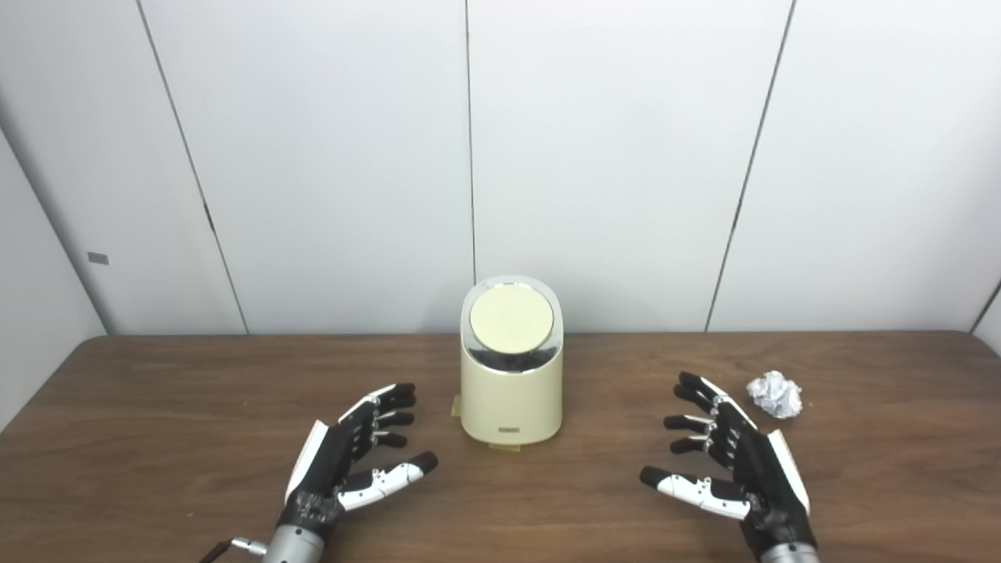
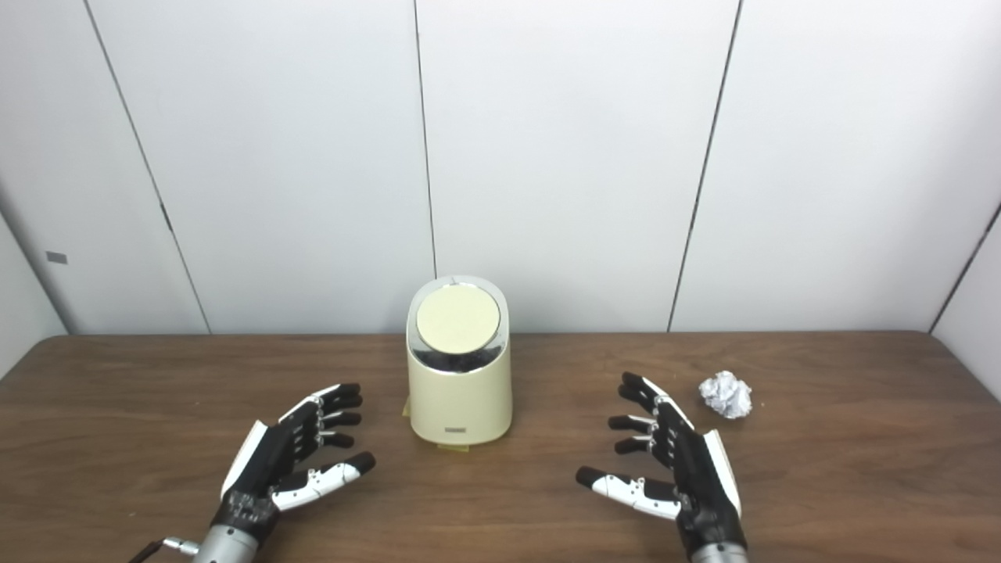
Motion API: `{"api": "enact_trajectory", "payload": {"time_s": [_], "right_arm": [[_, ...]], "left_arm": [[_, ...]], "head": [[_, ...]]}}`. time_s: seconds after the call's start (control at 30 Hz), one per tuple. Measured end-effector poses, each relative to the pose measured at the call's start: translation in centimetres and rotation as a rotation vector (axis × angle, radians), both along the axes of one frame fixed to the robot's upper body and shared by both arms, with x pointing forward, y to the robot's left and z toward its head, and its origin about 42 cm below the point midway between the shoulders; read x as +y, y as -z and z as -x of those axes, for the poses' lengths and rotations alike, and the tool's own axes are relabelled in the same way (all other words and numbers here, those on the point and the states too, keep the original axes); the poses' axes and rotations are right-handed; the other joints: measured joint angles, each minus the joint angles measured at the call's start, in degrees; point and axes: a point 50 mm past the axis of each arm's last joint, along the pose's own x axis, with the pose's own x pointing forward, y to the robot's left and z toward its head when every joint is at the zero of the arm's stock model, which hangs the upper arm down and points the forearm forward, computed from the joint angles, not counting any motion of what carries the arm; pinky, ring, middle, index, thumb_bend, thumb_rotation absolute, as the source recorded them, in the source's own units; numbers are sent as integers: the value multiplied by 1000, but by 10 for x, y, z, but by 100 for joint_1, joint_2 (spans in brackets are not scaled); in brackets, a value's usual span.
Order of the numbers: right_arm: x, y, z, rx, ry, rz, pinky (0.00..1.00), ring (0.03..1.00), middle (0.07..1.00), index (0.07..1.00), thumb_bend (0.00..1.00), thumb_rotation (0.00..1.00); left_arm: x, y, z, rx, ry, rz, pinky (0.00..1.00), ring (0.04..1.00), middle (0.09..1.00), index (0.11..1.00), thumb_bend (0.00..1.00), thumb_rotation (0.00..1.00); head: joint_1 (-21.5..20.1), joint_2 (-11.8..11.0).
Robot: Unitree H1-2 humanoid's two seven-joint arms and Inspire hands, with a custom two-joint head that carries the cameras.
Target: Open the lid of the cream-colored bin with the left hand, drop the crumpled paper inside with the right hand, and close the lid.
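Centrally on the table (image 1: 156,407) stands the bin (image 1: 511,399), upright, its round lid (image 1: 511,320) shut, so its contents are hidden. Left of the bin, the left hand (image 1: 344,457) hovers empty, fingers spread. Right of it, the right hand (image 1: 735,461) is likewise spread and empty. The paper (image 1: 775,394) lies farther right, just beyond that hand's fingertips.

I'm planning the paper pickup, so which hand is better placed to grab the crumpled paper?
Probably the right hand: the crumpled paper lies just beyond its fingertips, while the left hand sits across the cream-colored bin. Both are open.
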Motion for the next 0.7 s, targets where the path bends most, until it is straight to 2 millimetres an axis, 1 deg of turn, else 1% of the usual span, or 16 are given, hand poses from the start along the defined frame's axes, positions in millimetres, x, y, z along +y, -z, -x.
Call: {"api": "enact_trajectory", "payload": {"time_s": [0.23, 0.33, 0.43, 0.47, 0.53, 0.6, 0.63, 0.7], "right_arm": [[0, 0, 0, 0, -2, -1, 545, 683, 834, 829, 796, 96], [1, 0, 0, 1, -4, 0, 549, 688, 836, 833, 790, 98], [1, 0, 0, 1, -6, 0, 550, 690, 844, 837, 786, 98], [1, 0, 0, 2, -7, 0, 551, 690, 845, 837, 785, 95], [1, 0, 0, 3, -8, 1, 551, 690, 847, 836, 783, 89], [0, 1, 0, 5, -8, 2, 543, 674, 840, 822, 779, 50], [0, 2, 0, 8, -8, 3, 542, 671, 838, 820, 779, 43], [0, 4, -1, 15, -10, 4, 538, 674, 839, 822, 780, 68]], "left_arm": [[0, 0, 0, 0, 0, -1, 682, 773, 814, 851, 785, 271], [0, 0, 0, 0, -1, -4, 681, 765, 811, 849, 777, 293], [-1, 0, 0, -5, -6, -2, 679, 774, 818, 856, 747, 311], [-2, -1, 0, -11, -18, -2, 694, 777, 812, 859, 750, 333], [-4, -5, 0, -42, -83, -4, 701, 775, 805, 862, 759, 358], [-13, -14, -1, -61, -144, 7, 725, 784, 817, 882, 764, 357], [-19, -23, -4, -79, -159, 9, 729, 785, 818, 885, 766, 356], [-30, -43, -16, -105, -165, 4, 736, 805, 834, 895, 793, 368]], "head": [[18, 0], [-8, -44], [-44, -44], [-35, -44], [26, -61], [88, -97], [97, -97], [106, -105]]}}
